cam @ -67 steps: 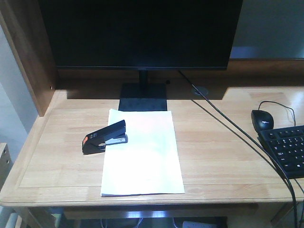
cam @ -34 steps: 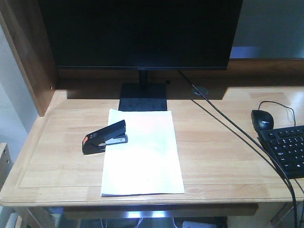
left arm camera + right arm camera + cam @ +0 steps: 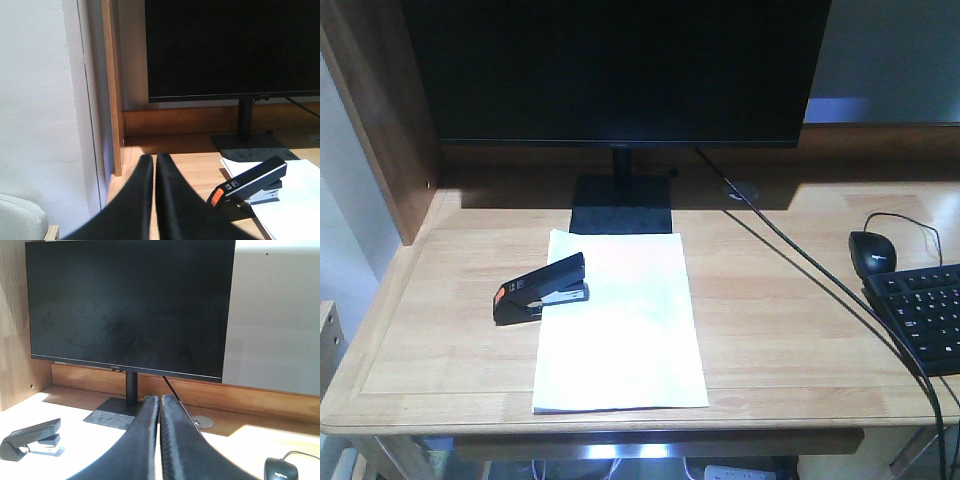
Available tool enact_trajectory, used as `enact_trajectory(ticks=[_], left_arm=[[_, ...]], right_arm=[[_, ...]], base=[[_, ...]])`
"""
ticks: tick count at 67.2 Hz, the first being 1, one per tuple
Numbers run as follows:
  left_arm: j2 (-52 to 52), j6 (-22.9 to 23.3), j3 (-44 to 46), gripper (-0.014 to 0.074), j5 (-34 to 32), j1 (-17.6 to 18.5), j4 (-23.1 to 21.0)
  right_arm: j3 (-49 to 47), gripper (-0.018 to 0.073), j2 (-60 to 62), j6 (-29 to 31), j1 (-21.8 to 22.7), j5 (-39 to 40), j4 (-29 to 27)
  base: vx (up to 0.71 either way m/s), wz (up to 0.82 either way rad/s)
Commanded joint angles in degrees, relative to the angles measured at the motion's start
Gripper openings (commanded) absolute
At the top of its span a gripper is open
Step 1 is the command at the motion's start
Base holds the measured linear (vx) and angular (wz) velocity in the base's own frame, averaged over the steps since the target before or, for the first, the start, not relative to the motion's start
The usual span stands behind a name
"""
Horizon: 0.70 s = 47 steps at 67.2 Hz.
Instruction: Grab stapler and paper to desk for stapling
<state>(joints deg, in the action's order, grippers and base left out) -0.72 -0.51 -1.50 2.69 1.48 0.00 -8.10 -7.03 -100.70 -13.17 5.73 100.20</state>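
Left gripper [image 3: 154, 162] pinched shut, empty. Right gripper [image 3: 160, 402] likewise. Stapler [image 3: 247, 182] ahead-right of left claw, its jaw end over the paper [image 3: 618, 322] edge on desk [image 3: 450, 310]. Placement looks done; next likely pressing the stapler.

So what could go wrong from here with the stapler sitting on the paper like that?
The stapler straddles the left edge of the paper, so lifting the sheet could tip or drag it. The flat sheet may be hard to pinch off the desk. Both the left gripper and right gripper look shut, so they would probably need opening first.
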Motion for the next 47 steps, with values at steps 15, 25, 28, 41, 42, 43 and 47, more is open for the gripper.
enact_trajectory(ticks=[15, 25, 28, 41, 42, 43, 47], left_arm=[[-0.8, 0.5, -0.8, -0.0006, -4.4, 0.1, 0.0], [-0.8, 0.5, -0.8, -0.0006, -4.4, 0.1, 0.0], [-0.8, 0.5, -0.8, -0.0006, -4.4, 0.1, 0.0], [-0.8, 0.5, -0.8, -0.0006, -4.4, 0.1, 0.0], [-0.8, 0.5, -0.8, -0.0006, -4.4, 0.1, 0.0], [-0.8, 0.5, -0.8, -0.0006, -4.4, 0.1, 0.0], [-0.8, 0.5, -0.8, -0.0006, -4.4, 0.1, 0.0]], right_arm=[[-1.6, -0.0009, -0.3, 0.1, 0.3, -1.4, -3.1], [-1.6, -0.0009, 0.2, 17.3, 0.3, -7.9, -21.6], [-1.6, -0.0009, 0.2, 27.4, 0.3, -9.5, -30.2], [-1.6, -0.0009, 0.2, 75.3, 0.3, -14.6, -70.7], [-1.6, -0.0009, 0.2, 77.9, 0.3, -14.5, -72.8], [-1.6, -0.0009, 0.2, 81.4, 0.3, -14.5, -74.7], [-1.6, -0.0009, 0.2, 88.0, 0.3, -14.3, -81.6]], base=[[0.00, 0.00], [0.00, 0.00], [0.00, 0.00], [0.00, 0.00], [0.00, 0.00], [0.00, 0.00], [0.00, 0.00]])
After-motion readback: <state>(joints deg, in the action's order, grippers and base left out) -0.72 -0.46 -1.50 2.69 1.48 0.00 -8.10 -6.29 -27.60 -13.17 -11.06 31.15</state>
